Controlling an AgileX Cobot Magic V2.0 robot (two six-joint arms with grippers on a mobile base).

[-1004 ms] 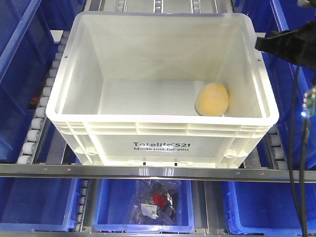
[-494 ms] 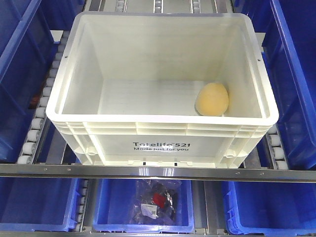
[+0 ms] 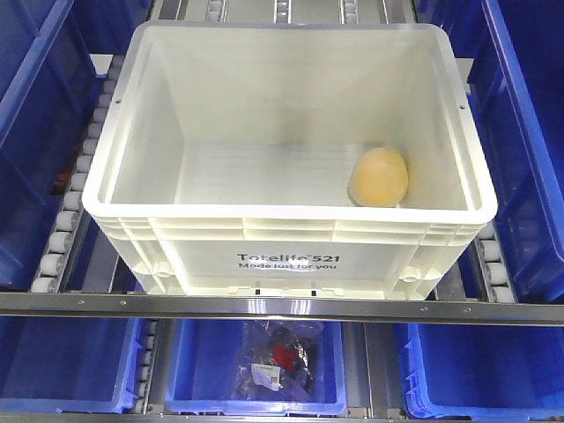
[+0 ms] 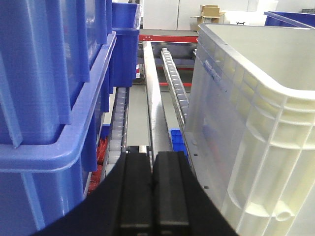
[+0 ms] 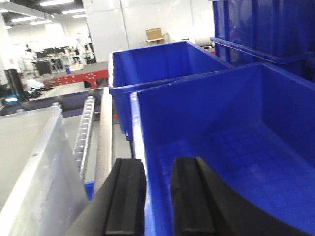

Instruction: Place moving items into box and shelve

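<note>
The white box [image 3: 291, 238] sits on a roller conveyor shelf [image 3: 70, 207], its front wall printed in black with "Totelife 521" and beneath it "Made just for you"; a few smaller marks under that line are too small to read. Inside, a pale yellow-orange egg-shaped item [image 3: 379, 176] lies on the floor of the box at the right, close to the right wall and toward the near side; the pinkish-brown one does not show in any view. Blue bins [image 3: 35, 106] flank the box on both sides, and on the level below the metal rail [image 3: 282, 307] another blue bin [image 3: 256, 366] holds a crumpled clear bag with red and dark contents [image 3: 278, 361], with a small white label whose print cannot be made out. In the left wrist view the left gripper [image 4: 152, 194] has its two black fingers pressed together with nothing between them, hanging in the lane between a stacked blue bin [image 4: 54, 98] and the ribbed outer wall of the box [image 4: 256, 147], above the rollers. In the right wrist view the right gripper [image 5: 150, 196] has its fingers parted by a narrow gap that straddles the rim of a blue bin [image 5: 216, 142], holding nothing; the box's pale wall [image 5: 29, 157] is at the left. Cardboard cartons stand far in the background, their markings unreadable
</note>
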